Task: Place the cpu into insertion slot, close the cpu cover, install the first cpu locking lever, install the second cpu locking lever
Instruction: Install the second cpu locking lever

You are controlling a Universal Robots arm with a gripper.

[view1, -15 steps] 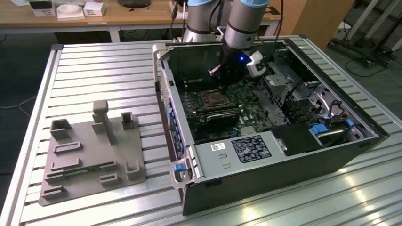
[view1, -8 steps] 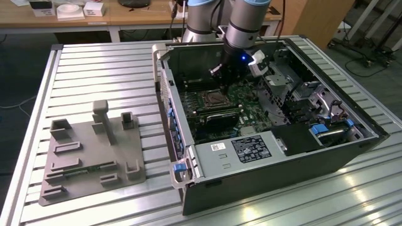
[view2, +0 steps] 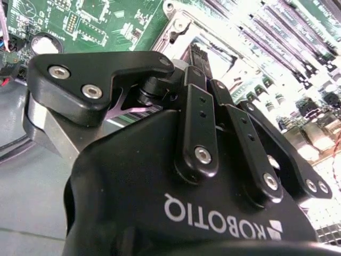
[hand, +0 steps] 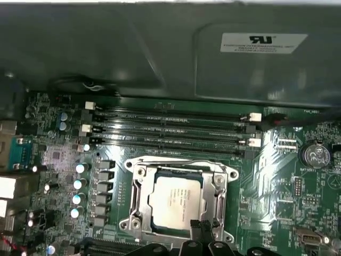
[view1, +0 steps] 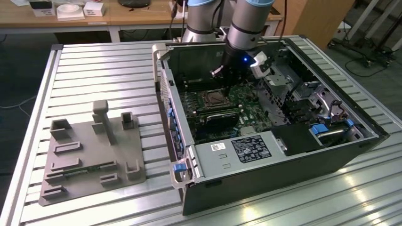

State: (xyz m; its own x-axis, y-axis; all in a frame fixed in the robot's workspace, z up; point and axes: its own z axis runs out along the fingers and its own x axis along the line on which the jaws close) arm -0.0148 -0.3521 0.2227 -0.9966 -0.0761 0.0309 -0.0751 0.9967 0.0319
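The cpu [hand: 176,201], a silvery square chip, lies flat in the insertion slot [hand: 139,230] on the green motherboard [hand: 272,186]. The cpu cover [hand: 134,196], a silvery metal frame, lies down flat around the chip. My gripper [hand: 205,230] hangs just above the socket's edge with its black fingertips pressed together, shut with nothing seen between them. In the second wrist view the gripper [view2: 200,58] points at the bright metal socket frame [view2: 181,26]. In the exterior view the arm reaches into the open computer case, with the gripper [view1: 221,84] just above the socket [view1: 215,98].
Long black memory slots [hand: 170,130] run beside the socket, with the dark case wall [hand: 160,48] beyond them. A grey power supply box [view1: 242,150] fills the case's near end. A grey fixture plate [view1: 94,150] sits on the slatted table at the exterior view's left.
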